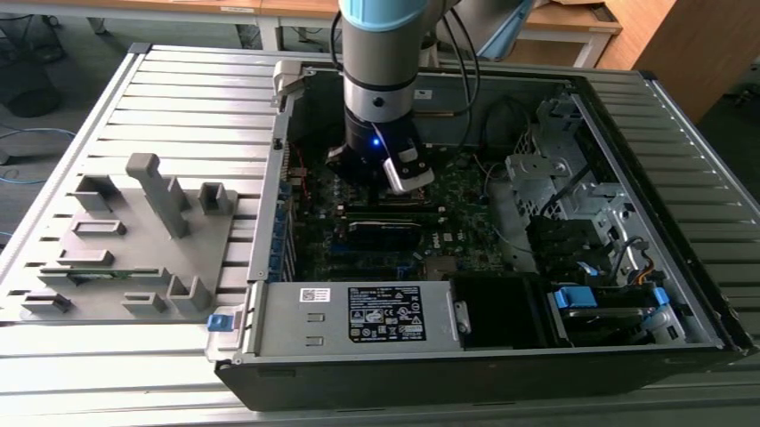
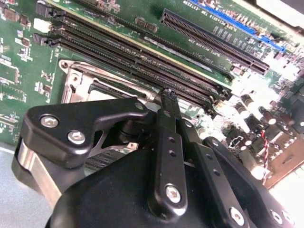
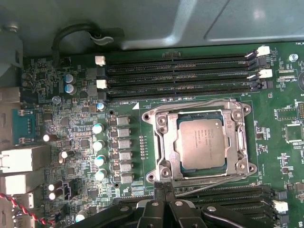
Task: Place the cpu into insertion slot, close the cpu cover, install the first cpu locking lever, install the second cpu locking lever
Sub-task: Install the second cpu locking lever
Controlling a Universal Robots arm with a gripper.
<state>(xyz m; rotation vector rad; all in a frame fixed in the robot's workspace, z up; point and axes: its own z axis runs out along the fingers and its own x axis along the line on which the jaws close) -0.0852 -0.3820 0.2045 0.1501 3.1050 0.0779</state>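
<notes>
In the first wrist view the cpu (image 3: 200,144) lies flat in the insertion slot (image 3: 151,177), grey top up. The silvery cpu cover (image 3: 164,142) is folded down over its edges. Thin wire levers run along two sides of the frame (image 3: 190,105) (image 3: 213,176). My gripper (image 3: 164,186) is shut, its tips just off the socket's corner by one lever wire, with nothing visible between the fingers. In the second wrist view the shut gripper (image 2: 168,95) points at the cover's edge (image 2: 77,78). In the exterior view the arm (image 1: 380,89) reaches down into the open computer case.
Long black memory slots (image 3: 180,76) run beside the socket. Upright capacitors (image 3: 99,142) stand nearby. A grey box with a white label (image 1: 356,316) sits at the case's front, drive bays and cables (image 1: 570,205) at the exterior view's right. A grey fixture plate (image 1: 131,240) lies outside.
</notes>
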